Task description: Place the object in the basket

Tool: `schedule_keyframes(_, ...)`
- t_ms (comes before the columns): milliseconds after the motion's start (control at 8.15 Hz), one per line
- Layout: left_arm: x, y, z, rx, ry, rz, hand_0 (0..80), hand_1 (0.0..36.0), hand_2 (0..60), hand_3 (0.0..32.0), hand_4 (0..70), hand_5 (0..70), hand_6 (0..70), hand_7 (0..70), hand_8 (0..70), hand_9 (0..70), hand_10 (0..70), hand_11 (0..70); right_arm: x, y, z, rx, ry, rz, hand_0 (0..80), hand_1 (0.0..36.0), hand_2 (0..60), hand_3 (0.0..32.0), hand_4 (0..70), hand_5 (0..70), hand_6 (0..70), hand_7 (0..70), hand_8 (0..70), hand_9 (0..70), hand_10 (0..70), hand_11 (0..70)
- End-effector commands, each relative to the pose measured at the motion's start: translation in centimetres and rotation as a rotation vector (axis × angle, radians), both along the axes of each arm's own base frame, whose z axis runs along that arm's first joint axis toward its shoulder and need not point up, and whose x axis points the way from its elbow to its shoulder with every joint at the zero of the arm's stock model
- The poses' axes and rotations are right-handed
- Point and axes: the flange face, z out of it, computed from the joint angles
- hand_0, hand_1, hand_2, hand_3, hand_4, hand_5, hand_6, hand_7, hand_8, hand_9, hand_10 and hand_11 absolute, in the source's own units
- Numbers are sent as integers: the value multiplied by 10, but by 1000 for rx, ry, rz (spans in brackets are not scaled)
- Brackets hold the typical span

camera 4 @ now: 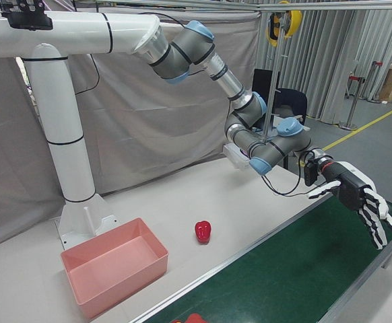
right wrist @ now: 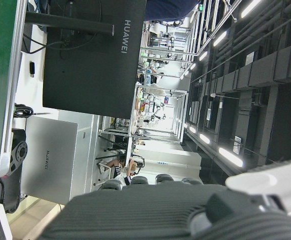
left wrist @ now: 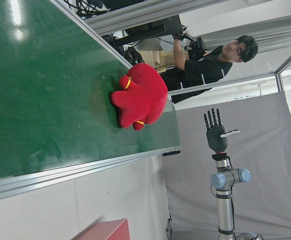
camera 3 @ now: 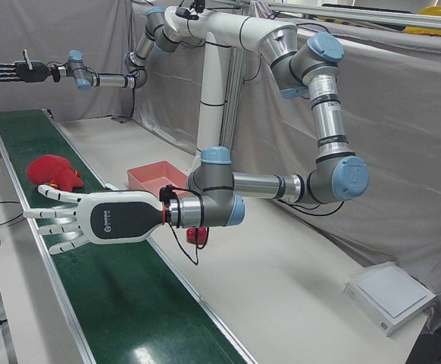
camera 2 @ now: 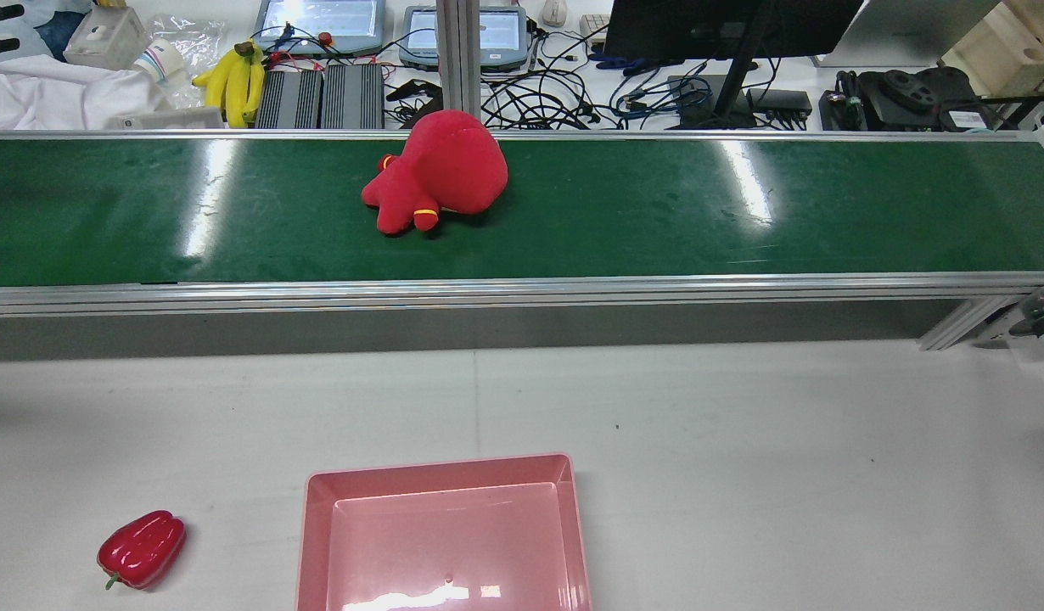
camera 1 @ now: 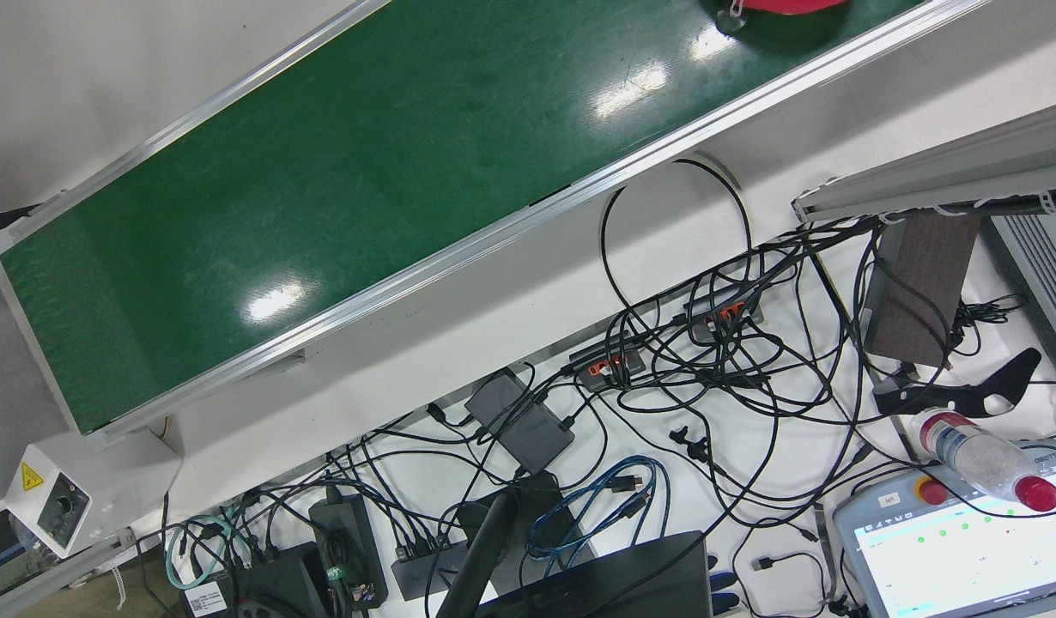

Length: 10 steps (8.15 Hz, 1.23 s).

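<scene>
A red plush toy point(camera 2: 441, 165) lies on the green conveyor belt point(camera 2: 658, 212); it also shows as plush toy point(camera 3: 52, 171) and plush toy point(left wrist: 138, 97). The pink basket point(camera 2: 437, 465) sits on the white table near the robot, with nothing in it. My left hand point(camera 3: 92, 218), white with a dark palm, hovers flat over the belt a short way from the toy, fingers spread and holding nothing; the right-front view shows the same left hand point(camera 4: 357, 195). My right hand point(camera 3: 16, 70) is raised high beyond the far end of the belt, open and holding nothing.
A red bell pepper point(camera 2: 142, 548) lies on the table to the left of the basket, under my left arm. A person point(left wrist: 205, 60) stands behind the belt. Cables, a monitor point(camera 2: 726, 25), tablets and bananas point(camera 2: 233, 76) crowd the desk beyond the belt.
</scene>
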Motion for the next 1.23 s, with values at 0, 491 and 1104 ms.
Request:
schedule_keyframes(0,1,0,1,-1,-3,0,590,170,0,186,66,269,35,89,134,135,53,98,0,0,0,0,0,0,0,0,0,0,0,0,0,0,0,0,0,0)
schedule_keyframes(491,2,1,2,1,-14,-2,560,130,0,180,56,243,41,75,150,128,9,32,0,0,0,0,0,0,0,0,0,0,0,0,0,0,0,0,0,0)
schedule_keyframes(1104,6,0,-5,20,-32,-5,569,151,0,228,10,269,35,83,144,135,28,61,0,0,0,0,0,0,0,0,0,0,0,0,0,0,0,0,0,0)
